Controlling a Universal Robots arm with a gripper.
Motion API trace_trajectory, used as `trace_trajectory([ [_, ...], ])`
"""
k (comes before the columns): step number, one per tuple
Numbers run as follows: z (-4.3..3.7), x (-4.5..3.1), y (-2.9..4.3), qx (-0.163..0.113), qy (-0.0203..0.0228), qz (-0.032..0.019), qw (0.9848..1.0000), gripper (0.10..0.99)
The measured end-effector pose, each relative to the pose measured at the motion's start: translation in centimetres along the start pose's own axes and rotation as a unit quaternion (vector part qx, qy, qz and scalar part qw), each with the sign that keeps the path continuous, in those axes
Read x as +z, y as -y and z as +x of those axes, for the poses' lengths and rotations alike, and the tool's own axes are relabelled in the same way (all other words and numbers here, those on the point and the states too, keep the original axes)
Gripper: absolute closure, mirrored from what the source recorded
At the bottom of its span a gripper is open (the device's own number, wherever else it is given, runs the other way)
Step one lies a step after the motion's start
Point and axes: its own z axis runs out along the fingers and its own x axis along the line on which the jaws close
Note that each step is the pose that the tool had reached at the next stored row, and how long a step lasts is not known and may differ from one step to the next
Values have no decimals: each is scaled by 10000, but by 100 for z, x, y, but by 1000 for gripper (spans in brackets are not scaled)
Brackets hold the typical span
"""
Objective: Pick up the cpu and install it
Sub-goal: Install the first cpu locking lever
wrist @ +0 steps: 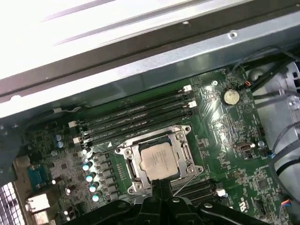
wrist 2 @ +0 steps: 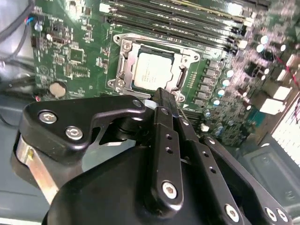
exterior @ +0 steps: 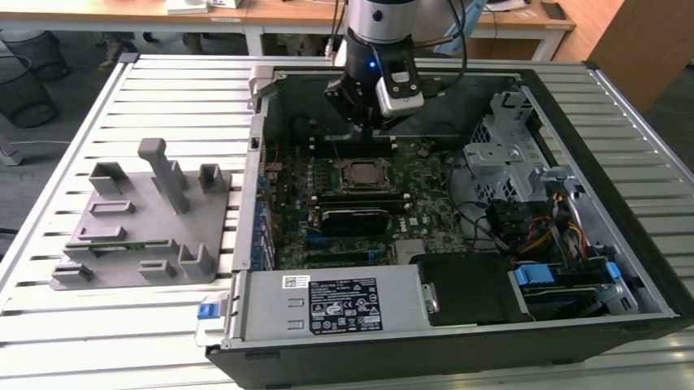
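— What's carrying everything?
— A slatted metal table, pale ribs running across the frame.
— And directly on it?
— At left of the exterior view, a grey plastic fixture with upright blocks. Centre to right, an open computer case, lying flat, its near edge by the table's lower edge

Black-and-silver robot arm with a lit blue lamp

Glossy black fingers studded with silver screws; grey-white camera block clipped alongside.

I saw even daylight outside; glare washed out the case wall in the first wrist view, and the claw blurred up close.
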Motion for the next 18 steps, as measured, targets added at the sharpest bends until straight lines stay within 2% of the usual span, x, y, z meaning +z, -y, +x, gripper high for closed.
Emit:
trace_trajectory([
  [3, 0, 2, 0, -175, -2, -1, 9998, 980],
  [8, 0, 8, 1, -556, -6, -3, 9985, 980],
  [12, 3, 9, 9, -632, -3, -4, 9980, 980],
  [18, 73, 10, 38, -693, 20, -10, 9976, 980],
])
